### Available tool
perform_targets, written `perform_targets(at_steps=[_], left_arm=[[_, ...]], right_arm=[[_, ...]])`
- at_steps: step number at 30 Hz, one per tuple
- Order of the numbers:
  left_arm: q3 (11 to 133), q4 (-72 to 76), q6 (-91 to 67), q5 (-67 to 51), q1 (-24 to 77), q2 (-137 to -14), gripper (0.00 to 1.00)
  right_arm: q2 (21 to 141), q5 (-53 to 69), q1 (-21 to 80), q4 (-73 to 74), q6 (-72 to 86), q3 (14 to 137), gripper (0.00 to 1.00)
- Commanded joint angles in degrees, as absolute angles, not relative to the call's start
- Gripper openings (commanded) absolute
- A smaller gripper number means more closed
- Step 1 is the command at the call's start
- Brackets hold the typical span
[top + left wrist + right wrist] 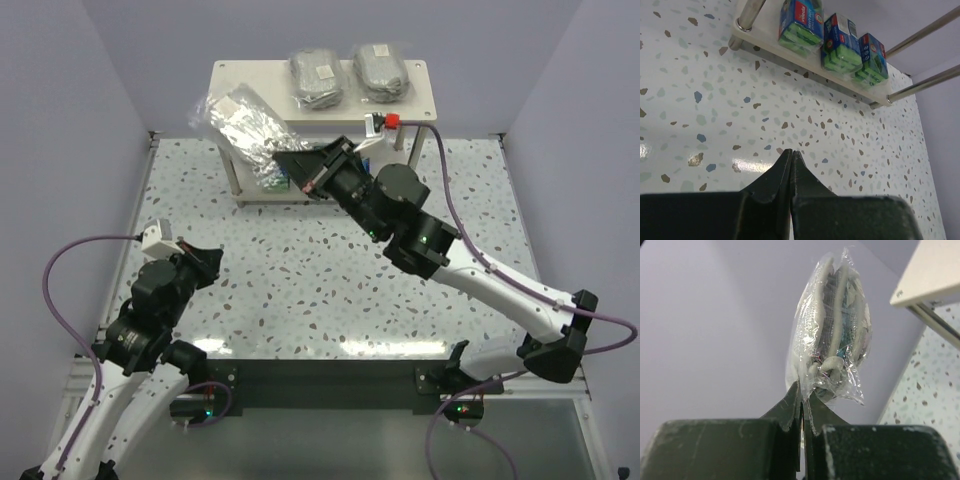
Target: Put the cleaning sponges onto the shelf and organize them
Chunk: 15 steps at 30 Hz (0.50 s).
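My right gripper [804, 390] is shut on the clear plastic wrap of a grey oval sponge bundle [835, 330]. In the top view that bundle [238, 122] hangs in the air over the left end of the cream shelf [425, 95], with the right gripper [287, 158] at its right end. Two more grey wrapped bundles [316, 78] [381, 70] lie on the top tier. Three green-and-blue packs [801, 25] [841, 45] [871, 59] stand in a row on the lower tier [771, 47]. My left gripper [791, 152] is shut and holds nothing, well above the table.
The speckled table [300, 290] spreads between the arms and the shelf. Purple walls close in the back and sides. A red-tipped cable plug [392, 122] on the right wrist sits near the shelf's right front corner. Metal shelf legs [925, 82] show in the left wrist view.
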State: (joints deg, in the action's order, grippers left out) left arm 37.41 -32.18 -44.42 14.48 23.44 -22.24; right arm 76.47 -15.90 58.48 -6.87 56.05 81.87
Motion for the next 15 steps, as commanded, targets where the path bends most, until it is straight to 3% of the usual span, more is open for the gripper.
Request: perform_targets(at_steps=[1,15], left_arm=[[38.4,-32.7,-44.9,15.5,23.6,-21.7,0.01],[40.0,-36.9,-44.4,14.8,23.6,-19.6,0.00]], right_arm=[[82.9,-16.8,56.9,-5.6,50.8,91.1,0.00],[113.6,-30.7,53.3,-9.9,51.1,125.3,0.00]])
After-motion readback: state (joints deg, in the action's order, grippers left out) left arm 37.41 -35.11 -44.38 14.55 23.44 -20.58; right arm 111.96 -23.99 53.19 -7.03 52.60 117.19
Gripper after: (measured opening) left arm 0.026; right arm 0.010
